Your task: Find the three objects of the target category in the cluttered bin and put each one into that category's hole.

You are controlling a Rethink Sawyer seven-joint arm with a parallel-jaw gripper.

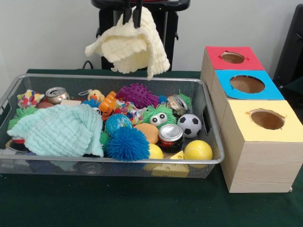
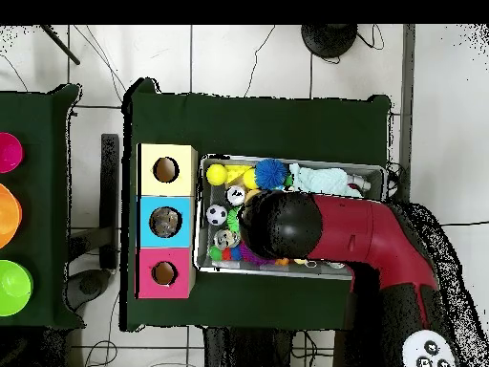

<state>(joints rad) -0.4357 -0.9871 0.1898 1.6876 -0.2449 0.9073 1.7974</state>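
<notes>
I have a cloth lifted clear of the bin

My gripper [image 1: 132,19], top centre, pinches a pale yellow cloth [image 1: 130,45] above the bin [image 1: 208,101]. The blue-surround hole [image 1: 247,84] sits at right; something may already lie inside it overhead. I see no clear plastic items yet, so searching remains.

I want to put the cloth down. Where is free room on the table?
Bare green table lies in front of the bin and the yellow box. The bin is crowded; its mint cloth covers the left end. The end effector holds the cream cloth above it.
</notes>
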